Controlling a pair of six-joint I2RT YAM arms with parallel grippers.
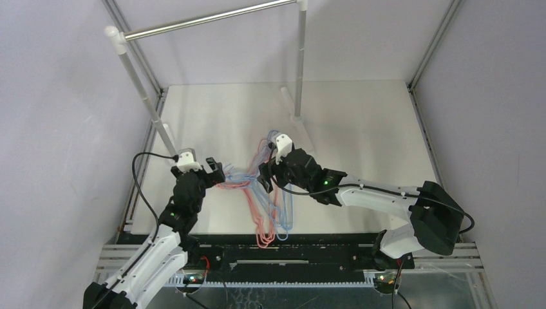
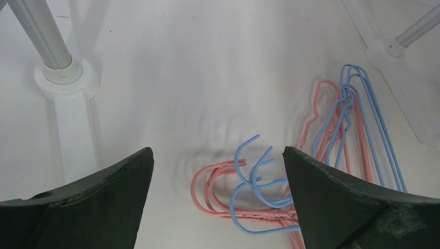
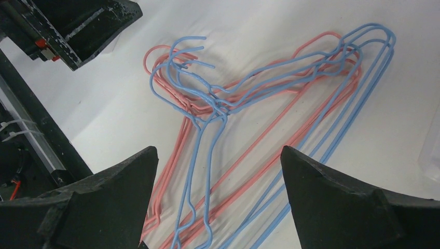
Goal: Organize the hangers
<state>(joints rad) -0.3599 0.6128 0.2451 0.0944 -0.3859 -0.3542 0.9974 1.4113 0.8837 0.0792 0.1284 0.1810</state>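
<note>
Top cam: light-blue & pink wire hangers (image 1: 264, 237) lay tangled in one pile mid-counter (image 1: 360, 129), btwn left pincer (image 1: 216, 168) & right pincer (image 1: 265, 172), both spread wide, gripping nothing, w/ the silver rail (image 1: 212, 19) on white posts behind. Only the left wrist cam showed the hooks bunched just beside one finger, plus a post's round foot (image 2: 65, 78). Only the right wrist cam showed the triangular bodies fanned beneath its fingers.

Light blue and pink wire hangers (image 3: 218, 105) lie flat in one tangled, overlapping pile, hooks bunched together
</note>
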